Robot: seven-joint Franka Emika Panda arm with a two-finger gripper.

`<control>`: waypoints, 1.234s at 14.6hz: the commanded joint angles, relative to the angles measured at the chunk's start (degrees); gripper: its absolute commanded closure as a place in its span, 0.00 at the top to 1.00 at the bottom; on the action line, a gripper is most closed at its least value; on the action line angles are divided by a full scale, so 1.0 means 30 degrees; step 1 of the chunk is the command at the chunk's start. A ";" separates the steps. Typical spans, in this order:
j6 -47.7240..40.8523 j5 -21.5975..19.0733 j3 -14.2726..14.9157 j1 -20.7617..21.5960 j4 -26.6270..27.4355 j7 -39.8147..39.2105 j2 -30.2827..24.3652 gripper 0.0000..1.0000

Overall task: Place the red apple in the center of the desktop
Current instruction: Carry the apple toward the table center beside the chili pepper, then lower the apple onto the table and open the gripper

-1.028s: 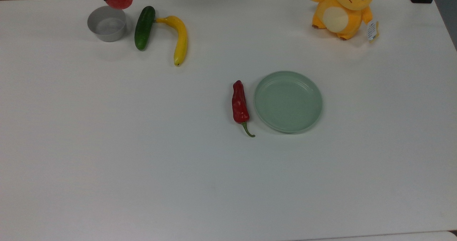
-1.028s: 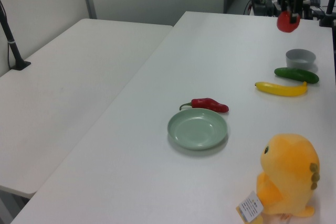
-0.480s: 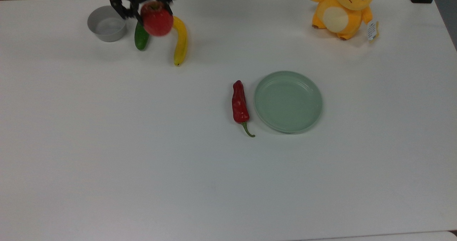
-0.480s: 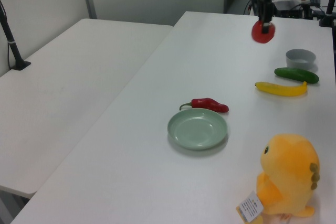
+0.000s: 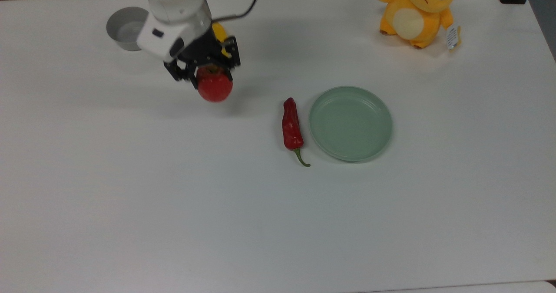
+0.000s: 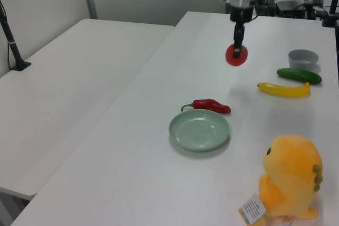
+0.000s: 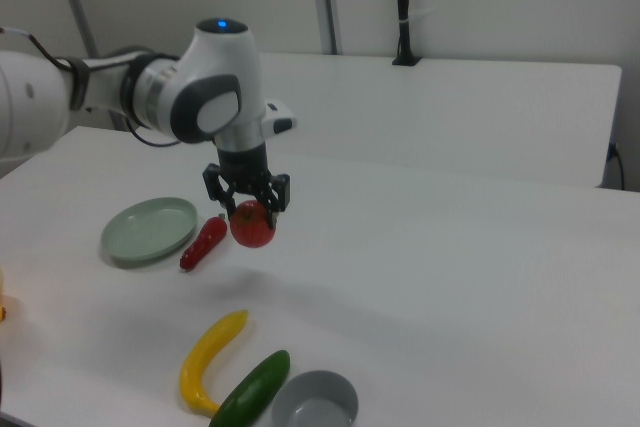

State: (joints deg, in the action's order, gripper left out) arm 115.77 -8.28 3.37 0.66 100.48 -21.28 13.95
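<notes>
The red apple (image 5: 214, 87) (image 6: 236, 55) (image 7: 252, 224) hangs in the air above the white desktop (image 5: 173, 189) (image 6: 159, 99) (image 7: 450, 277), with my gripper (image 5: 207, 70) (image 6: 238, 42) (image 7: 248, 197) shut on its top. In the top view it is left of the red chili pepper and below the banana. Its shadow falls on the desktop just beneath it.
A red chili pepper (image 5: 292, 126) lies beside a pale green plate (image 5: 351, 123) near the middle. A grey bowl (image 5: 126, 28), a cucumber (image 6: 299, 75) and a banana (image 6: 284, 89) sit near the arm's base. An orange plush toy (image 5: 417, 11) stands at the top view's upper right.
The arm has carried the apple from above the grey bowl, past the cucumber and banana, toward the middle of the desktop, and lower.
</notes>
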 commanded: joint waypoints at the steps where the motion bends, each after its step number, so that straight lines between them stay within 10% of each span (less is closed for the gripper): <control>1: 0.1715 -0.0227 0.0050 0.0716 -0.0592 0.1026 0.1704 0.36; 10: 0.4416 0.0036 -0.0448 0.0805 -0.0446 0.1350 0.3699 0.43; 18: 0.4271 0.0036 -0.0448 0.0776 -0.0446 0.1350 0.3437 1.00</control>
State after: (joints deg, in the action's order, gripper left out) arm 128.57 -8.27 2.04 2.68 99.70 -18.58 24.32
